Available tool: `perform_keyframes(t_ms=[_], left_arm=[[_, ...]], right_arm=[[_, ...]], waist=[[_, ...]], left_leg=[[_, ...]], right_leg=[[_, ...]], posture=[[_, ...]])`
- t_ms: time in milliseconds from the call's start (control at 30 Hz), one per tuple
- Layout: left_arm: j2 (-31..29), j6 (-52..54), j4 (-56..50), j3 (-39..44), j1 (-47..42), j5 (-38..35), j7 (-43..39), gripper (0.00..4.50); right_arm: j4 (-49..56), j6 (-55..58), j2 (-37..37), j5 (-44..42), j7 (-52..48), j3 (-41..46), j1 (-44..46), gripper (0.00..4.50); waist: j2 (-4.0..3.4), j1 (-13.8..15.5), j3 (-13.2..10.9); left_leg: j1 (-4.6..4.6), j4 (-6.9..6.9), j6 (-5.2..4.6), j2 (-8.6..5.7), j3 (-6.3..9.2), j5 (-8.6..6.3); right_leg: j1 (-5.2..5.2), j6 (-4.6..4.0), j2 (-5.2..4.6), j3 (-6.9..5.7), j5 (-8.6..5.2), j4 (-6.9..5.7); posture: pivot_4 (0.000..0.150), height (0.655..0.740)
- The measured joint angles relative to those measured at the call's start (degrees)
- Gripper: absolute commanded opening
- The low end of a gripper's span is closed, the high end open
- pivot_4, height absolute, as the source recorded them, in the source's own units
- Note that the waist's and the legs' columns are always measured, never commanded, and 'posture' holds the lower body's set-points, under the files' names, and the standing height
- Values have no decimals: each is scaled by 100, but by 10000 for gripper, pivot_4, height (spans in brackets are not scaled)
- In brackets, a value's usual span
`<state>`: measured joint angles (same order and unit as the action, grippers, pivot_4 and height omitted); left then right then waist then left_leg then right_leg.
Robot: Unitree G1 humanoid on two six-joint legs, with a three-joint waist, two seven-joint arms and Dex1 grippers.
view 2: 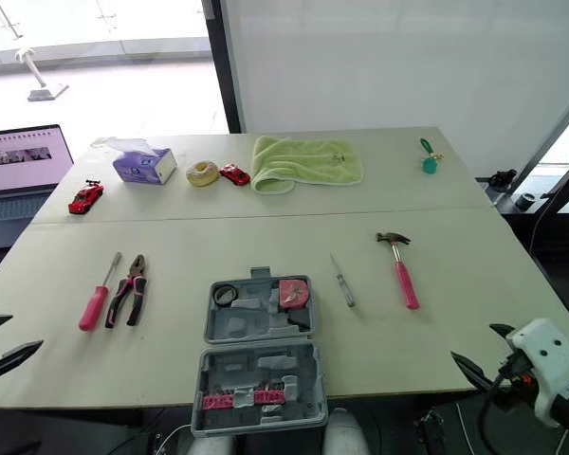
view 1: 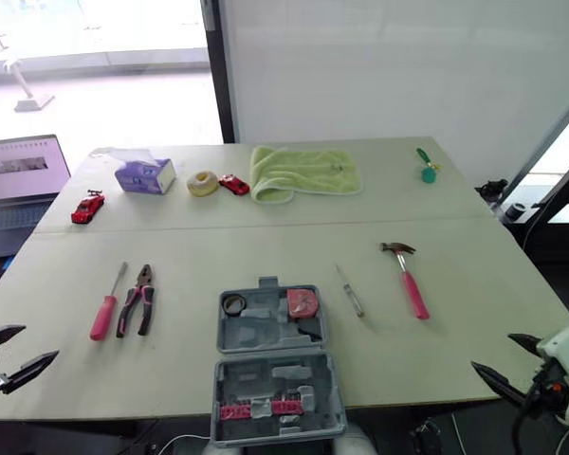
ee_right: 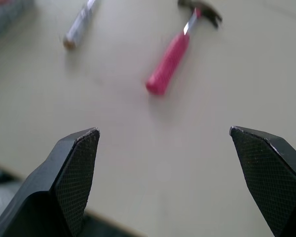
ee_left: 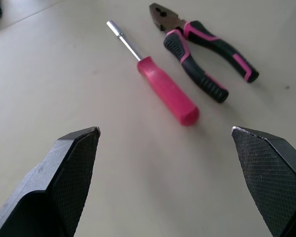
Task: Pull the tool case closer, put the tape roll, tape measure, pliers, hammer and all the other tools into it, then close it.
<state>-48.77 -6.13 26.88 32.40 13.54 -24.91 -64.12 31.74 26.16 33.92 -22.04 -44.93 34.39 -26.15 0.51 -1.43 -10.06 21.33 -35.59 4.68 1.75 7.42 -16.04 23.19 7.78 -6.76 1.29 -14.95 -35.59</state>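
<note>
The grey tool case (view 1: pixel 256 334) lies open at the table's near edge, in the middle. Its far half holds a black ring (view 1: pixel 233 304) and a red tape measure (view 1: pixel 302 303). Left of the case lie the pliers (view 1: pixel 137 300) and a pink-handled screwdriver (view 1: pixel 106 305). To its right are a thin clear-handled tool (view 1: pixel 350 290) and the pink-handled hammer (view 1: pixel 408 277). My left gripper (view 1: pixel 40 343) hangs open off the near left edge, facing the screwdriver (ee_left: pixel 165 89). My right gripper (view 1: pixel 491 351) hangs open off the near right corner, facing the hammer (ee_right: pixel 175 52). Both hold nothing.
Along the back of the table are a purple tissue box (view 1: pixel 144 175), a yellowish roll (view 1: pixel 202 183), two red toy cars (view 1: pixel 88 207) (view 1: pixel 233 184), a green towel (view 1: pixel 303 172) and a small green object (view 1: pixel 427 169). A laptop (view 1: pixel 19 175) stands beyond the left edge.
</note>
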Motion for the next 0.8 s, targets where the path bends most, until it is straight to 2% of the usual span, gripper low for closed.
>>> perform_keyframes(t_ms=[133,233,333,467,600,700,800], left_arm=[[759,988,-1579,-153,238,-347,772,45000],[1302,1592,-2574,-243,119,-448,1683,45000],[1603,1982,-3152,-356,-74,-388,2462,45000],[1582,2966,-3597,-735,-566,-40,3462,45000],[1521,3916,-3702,-818,-1227,22,4130,45000],[1168,4619,-3699,-1290,-1638,223,4300,45000],[1140,5100,-3348,-1514,-2119,377,4489,45000]], right_arm=[[909,679,-69,-288,634,-995,928,44642],[1089,1184,-25,-295,948,-1987,1845,44642],[1153,1484,-3,-288,1069,-2672,2488,44642],[898,1593,240,55,920,-3947,3654,44642],[517,1632,85,270,1017,-4452,4020,44642],[505,1698,48,369,1061,-4773,4078,44642],[509,1737,-102,395,1155,-4968,4078,44642]], waist=[[19,60,1],[8,104,-4],[11,91,-4],[11,54,-5],[12,69,-5],[12,58,-5],[11,31,-6]], left_leg=[[1,-4,3,3,7,2],[9,-31,5,-1,10,3],[7,-33,5,-1,11,3],[4,-34,4,0,15,3],[8,-35,4,-1,19,4],[7,-36,4,-1,19,4],[5,-36,4,0,20,4]], right_leg=[[2,3,6,-1,-1,-11],[-7,4,6,-1,1,-12],[-9,5,7,-1,1,-14],[-2,20,13,-2,6,-30],[3,31,15,-2,12,-36],[4,31,15,-2,12,-40],[9,31,19,-2,12,-46]], posture=[[1500,7400],[1500,7400],[1500,7400],[1500,7400],[1500,7400],[1500,7400],[1500,7400]])
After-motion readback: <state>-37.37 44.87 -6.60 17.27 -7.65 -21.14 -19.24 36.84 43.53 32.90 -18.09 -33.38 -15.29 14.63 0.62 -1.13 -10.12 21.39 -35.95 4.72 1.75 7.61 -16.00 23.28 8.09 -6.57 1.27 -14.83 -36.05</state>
